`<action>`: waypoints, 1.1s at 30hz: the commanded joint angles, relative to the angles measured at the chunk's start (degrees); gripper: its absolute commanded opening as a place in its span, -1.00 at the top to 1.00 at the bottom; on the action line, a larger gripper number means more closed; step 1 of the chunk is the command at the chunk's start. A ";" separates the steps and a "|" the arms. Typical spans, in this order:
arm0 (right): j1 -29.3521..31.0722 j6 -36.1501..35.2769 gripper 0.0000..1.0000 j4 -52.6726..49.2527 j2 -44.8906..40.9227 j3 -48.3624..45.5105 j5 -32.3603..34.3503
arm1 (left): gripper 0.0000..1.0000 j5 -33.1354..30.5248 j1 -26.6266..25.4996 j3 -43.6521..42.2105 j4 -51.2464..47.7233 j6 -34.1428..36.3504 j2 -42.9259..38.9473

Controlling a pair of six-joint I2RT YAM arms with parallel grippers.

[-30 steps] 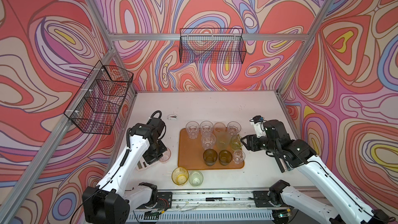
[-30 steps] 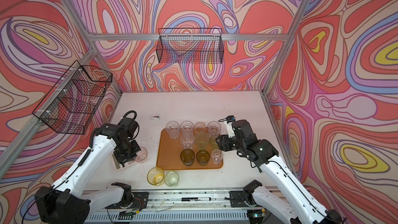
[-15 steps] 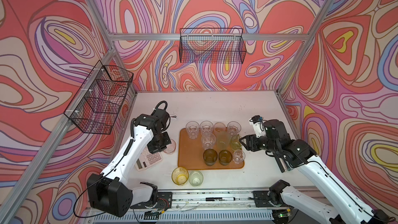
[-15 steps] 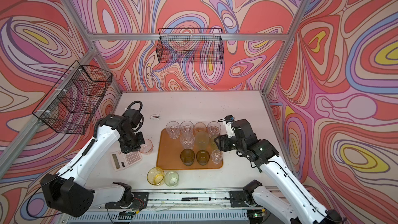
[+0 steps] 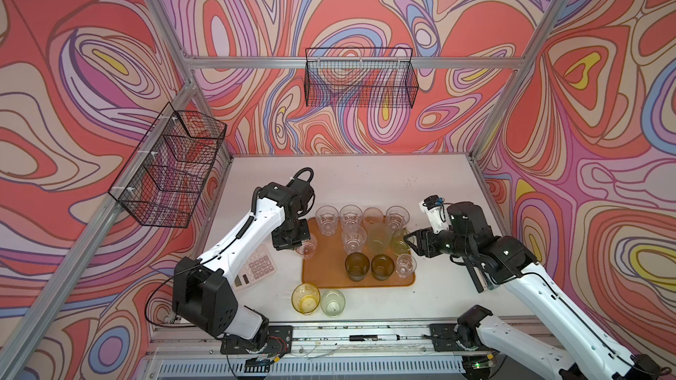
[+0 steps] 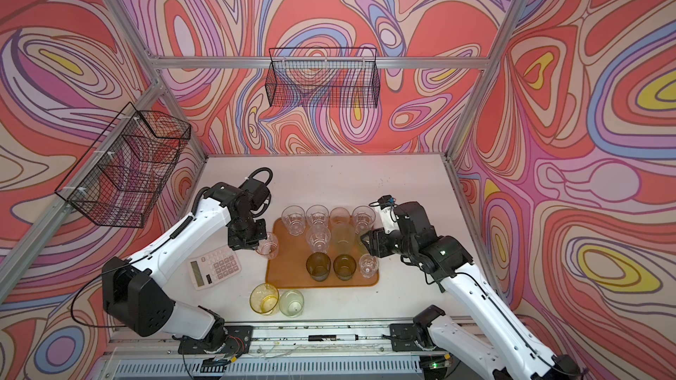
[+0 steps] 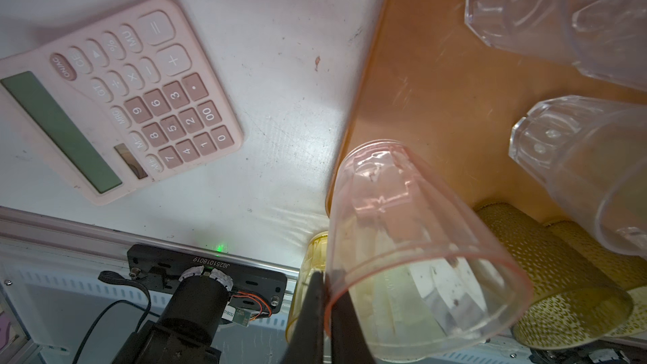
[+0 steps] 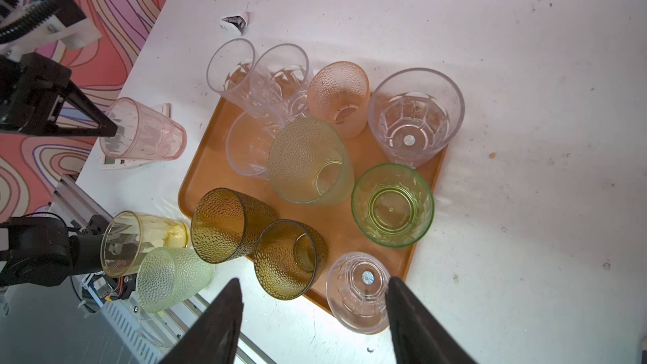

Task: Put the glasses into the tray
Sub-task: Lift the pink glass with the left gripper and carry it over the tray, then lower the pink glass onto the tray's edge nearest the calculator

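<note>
With left fingers [image 7: 311, 313] pinched tight on the rim of the pink glass [image 5: 306, 248], holds it tilted right at the left edge of the tray [image 5: 323, 268]; cannot tell whether its base touches down. Hangs the right fingers [image 8: 217, 330] spread wide, gripping nothing, at the tray's right side, close to the green glass [image 5: 400, 241] and the small clear glass [image 5: 405, 265].

Nearest, toward the front edge of the counter [image 5: 365, 180]: yellow glass [image 5: 305, 298] and pale green glass [image 5: 333, 303], side by side, outside the tray and just before its near rim. Left of the tray, pink calculator [image 5: 258, 266] lying flat, partly under the left arm [image 5: 256, 228], near the held glass.

On the tray, front row: two dark olive glasses [image 5: 356, 266] close together, then the small clear one by the near right corner. Middle row: a clear glass [image 5: 353, 238], the tall frosted green glass [image 5: 378, 237], the green one, packed close. Far row: two clear tumblers [image 5: 326, 215], a dimpled peach glass [image 5: 373, 215], one more clear tumbler [image 5: 397, 217], lined along the far rim.

Leaves bare tray floor only in the near left part, between the held glass and the olive pair. Opens, beyond the far rim, onto bare counter up to the back wall; a wide stretch right of the tray. Farthest, black wire baskets [image 5: 360, 82] on the back and left walls, well apart from both arms.
</note>
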 commanded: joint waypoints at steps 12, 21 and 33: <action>-0.13 -2.57 -0.36 4.03 -2.41 -0.20 -1.92 | 1.00 3.23 -2.80 7.81 0.29 5.22 8.01; -0.13 -2.59 -0.36 3.96 -2.49 -0.56 -1.79 | 1.00 3.14 -4.27 8.83 3.79 5.47 10.84; -0.17 -2.95 -0.36 4.22 -3.07 -0.57 -1.89 | 1.00 4.20 -4.87 7.55 6.82 5.49 14.19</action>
